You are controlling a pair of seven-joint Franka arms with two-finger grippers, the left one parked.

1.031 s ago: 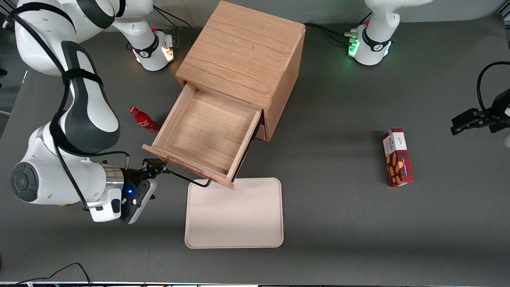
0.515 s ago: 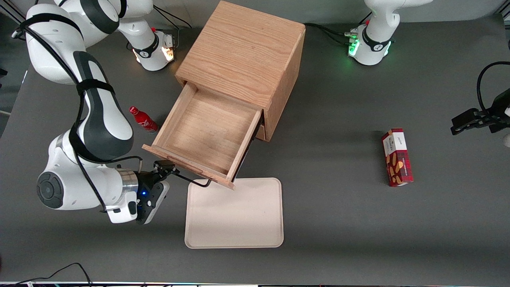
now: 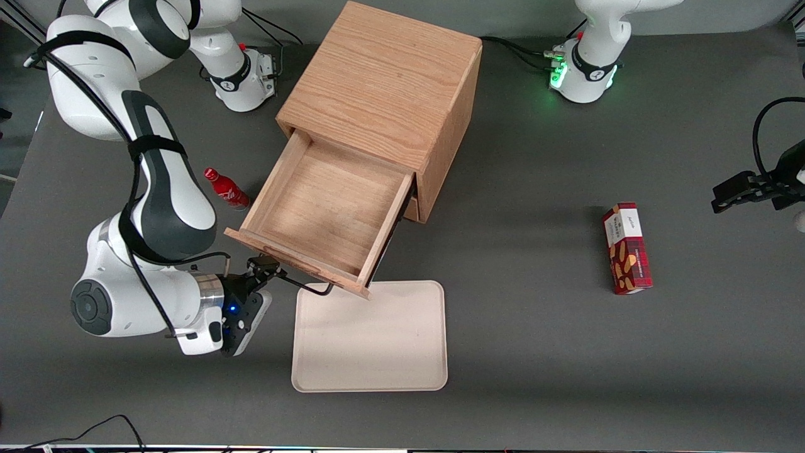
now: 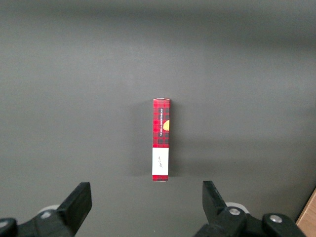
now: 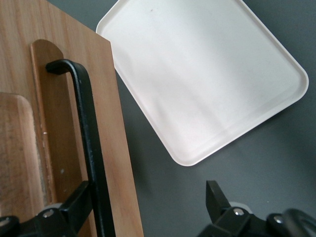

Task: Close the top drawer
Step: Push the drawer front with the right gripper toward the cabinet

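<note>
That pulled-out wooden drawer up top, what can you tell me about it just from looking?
The top drawer is a shallow box of pale oak-looking wood, pulled far out of its cabinet and empty inside. Its flat front carries a thin black bar handle over a rounded recess. The front's corner overhangs a cream tray. The gripper sits at the handle's end toward the working arm, open, one finger against the bar.

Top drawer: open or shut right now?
Open: the top drawer juts from the cabinet, its inside showing. The gripper, open, is at its handle.
</note>
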